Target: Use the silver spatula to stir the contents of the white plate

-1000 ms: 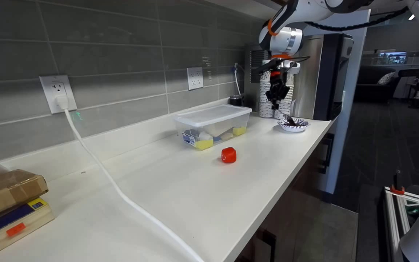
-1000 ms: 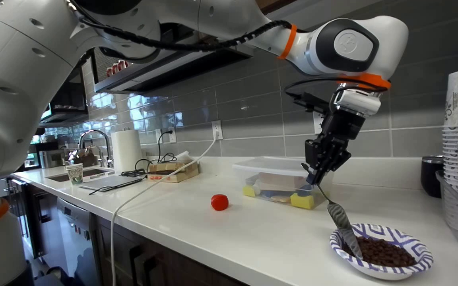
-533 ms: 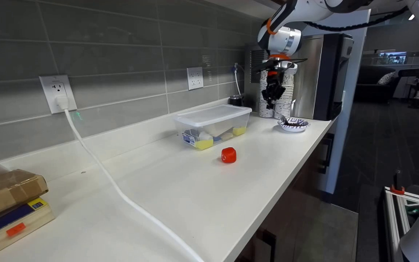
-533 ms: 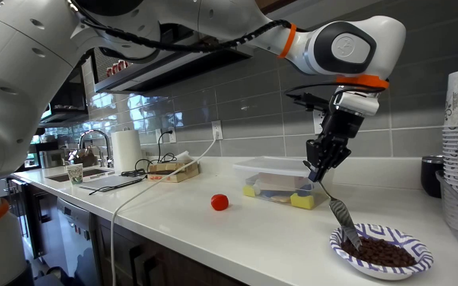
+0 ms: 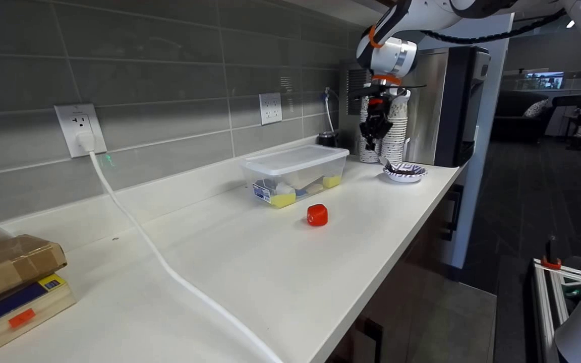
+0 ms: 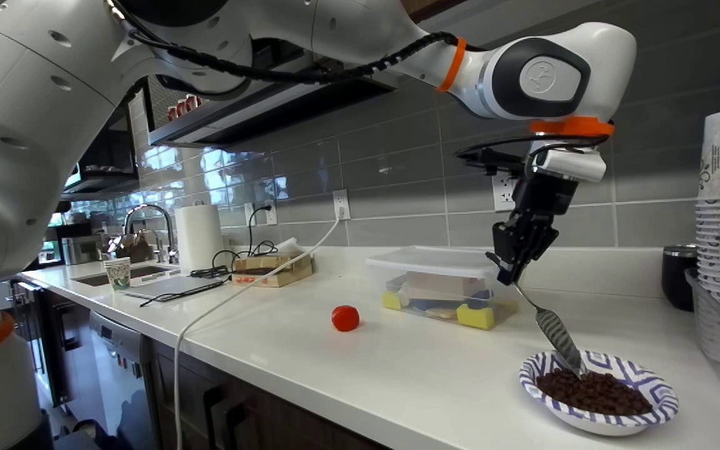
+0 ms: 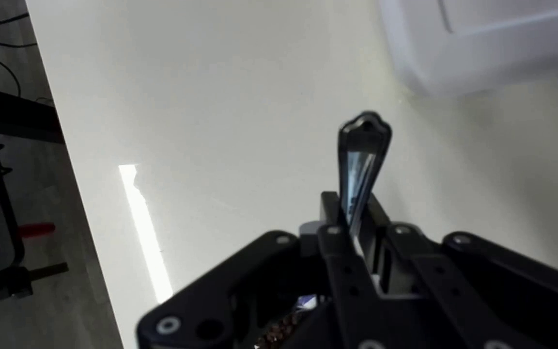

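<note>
The gripper [image 6: 511, 275] is clamping the handle of the silver spatula [image 6: 557, 332], its jaws pressing close on either side of the metal. In the wrist view the rounded end of the handle is poking out past the fingertips [image 7: 378, 213]. In an exterior view the rest of the utensil is slanting down from the gripper, the broad blade hanging below it and tilting into the white plate [image 6: 635, 377]. The blade's tip is reaching inside the rim and meeting the brown pieces [image 6: 597, 394] towards the back of the plate in that view; the depth is not showing clearly. The plate, patterned in purple-blue, is resting on the tabletop [image 6: 397, 375], lower than the gripper and apart from it, with the spatula bridging the two. In the wrist view the gripper is hiding most of the plate, a bit of rim and some pieces showing behind it. In both exterior views a clear plastic container [image 5: 298, 159] and a red object [image 6: 345, 318] are sitting apart from the plate.
</note>
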Tool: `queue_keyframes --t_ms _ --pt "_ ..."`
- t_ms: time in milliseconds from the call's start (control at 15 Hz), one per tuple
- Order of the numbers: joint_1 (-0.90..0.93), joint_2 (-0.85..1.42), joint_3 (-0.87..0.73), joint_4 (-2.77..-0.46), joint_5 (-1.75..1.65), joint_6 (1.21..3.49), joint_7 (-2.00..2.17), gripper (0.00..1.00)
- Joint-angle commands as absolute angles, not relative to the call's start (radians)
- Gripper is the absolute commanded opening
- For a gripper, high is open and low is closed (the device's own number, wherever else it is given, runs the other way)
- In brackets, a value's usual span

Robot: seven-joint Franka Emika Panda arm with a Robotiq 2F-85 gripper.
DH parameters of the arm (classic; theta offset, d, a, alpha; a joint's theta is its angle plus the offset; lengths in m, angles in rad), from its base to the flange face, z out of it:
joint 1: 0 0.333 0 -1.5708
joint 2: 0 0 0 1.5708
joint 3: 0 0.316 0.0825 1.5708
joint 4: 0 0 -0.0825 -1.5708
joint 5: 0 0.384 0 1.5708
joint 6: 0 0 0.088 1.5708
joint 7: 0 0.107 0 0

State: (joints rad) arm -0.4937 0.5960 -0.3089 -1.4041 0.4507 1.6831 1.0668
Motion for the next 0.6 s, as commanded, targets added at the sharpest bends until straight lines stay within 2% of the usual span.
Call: queue_keyframes --t_ms 0,533 --pt "-0.487 0.578 -0.305 -1.422 0.445 1.734 1.018 0.03" --pt "-0.43 0.577 -0.33 -1.419 0.307 1.728 1.037 0.03"
